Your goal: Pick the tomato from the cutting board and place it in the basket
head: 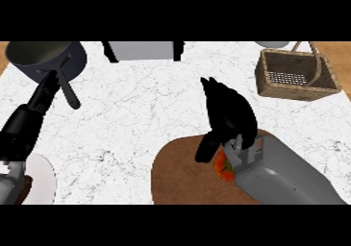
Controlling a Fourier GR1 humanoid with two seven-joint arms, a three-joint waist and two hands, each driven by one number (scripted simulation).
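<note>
Head view: my right hand (231, 117) hangs over the far edge of the round brown cutting board (181, 178). Its fingers (215, 91) are stretched out long and fairly straight, pointing away from me over the white marble bench (149, 110), and the thumb (206, 150) points down toward the board. The fingers are close together, closed on nothing. The tomato (222, 166) sits on the board behind those fingers, just below the thumb and tucked against the wrist. Only a red-orange sliver with a bit of green shows, so I cannot tell whether the thumb touches it. The wicker basket (295, 92) stands well beyond the fingertips, off to their right, at the bench's far right corner.

My left hand (37, 103) rests at the left edge with its fingers straight. Their tips are by the handle of the dark pot (73, 62), which stands just ahead of them. A white plate (42, 180) lies behind that hand, near my side.
</note>
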